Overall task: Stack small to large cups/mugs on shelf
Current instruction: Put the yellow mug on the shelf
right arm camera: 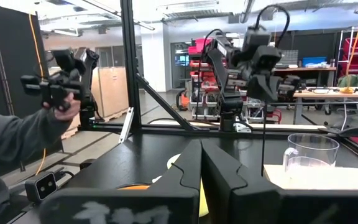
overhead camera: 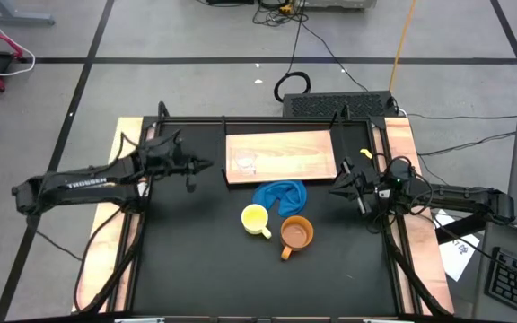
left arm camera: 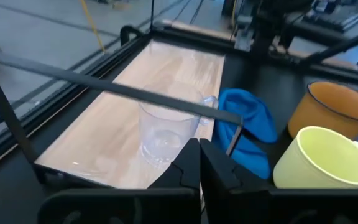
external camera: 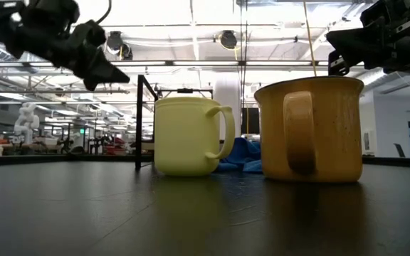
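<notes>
A small clear plastic cup (overhead camera: 245,163) stands upright on the left part of the light-wood shelf (overhead camera: 294,148); it also shows in the left wrist view (left arm camera: 163,127) and the right wrist view (right arm camera: 309,152). A yellow mug (overhead camera: 257,219) and a larger orange-brown mug (overhead camera: 296,233) stand upright on the black table nearer the front, handles toward the near edge. My left gripper (overhead camera: 206,166) hovers shut and empty left of the shelf, above table height (external camera: 116,71). My right gripper (overhead camera: 335,190) hovers shut and empty right of the mugs (external camera: 331,60).
A crumpled blue cloth (overhead camera: 281,196) lies between the shelf and the two mugs, against the shelf's front edge. A black frame (overhead camera: 267,119) rims the table. A person's sleeve and hand (right arm camera: 17,137) show beyond the table in the right wrist view.
</notes>
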`<action>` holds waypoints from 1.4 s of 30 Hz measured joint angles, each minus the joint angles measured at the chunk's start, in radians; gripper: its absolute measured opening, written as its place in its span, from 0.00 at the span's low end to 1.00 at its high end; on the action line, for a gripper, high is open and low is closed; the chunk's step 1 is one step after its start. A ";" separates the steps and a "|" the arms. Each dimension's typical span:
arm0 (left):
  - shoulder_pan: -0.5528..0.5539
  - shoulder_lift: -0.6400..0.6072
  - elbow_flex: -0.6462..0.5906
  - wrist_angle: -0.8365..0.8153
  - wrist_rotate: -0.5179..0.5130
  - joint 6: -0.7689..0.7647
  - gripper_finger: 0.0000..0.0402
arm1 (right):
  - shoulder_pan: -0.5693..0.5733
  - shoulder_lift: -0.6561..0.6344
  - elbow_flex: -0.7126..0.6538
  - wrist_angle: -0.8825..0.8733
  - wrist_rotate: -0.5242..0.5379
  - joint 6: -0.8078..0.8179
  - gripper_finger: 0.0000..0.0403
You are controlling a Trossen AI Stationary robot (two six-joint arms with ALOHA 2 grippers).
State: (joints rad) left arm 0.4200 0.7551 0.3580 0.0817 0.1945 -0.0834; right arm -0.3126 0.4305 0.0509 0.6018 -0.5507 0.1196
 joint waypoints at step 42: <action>0.023 -0.004 -0.349 0.469 0.041 -0.053 0.00 | 0.000 0.052 0.000 0.099 0.000 -0.116 0.00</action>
State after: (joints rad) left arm 0.4431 0.7513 0.0093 0.5507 0.2359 -0.1360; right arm -0.3122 0.4820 0.0505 0.7009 -0.5507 0.0040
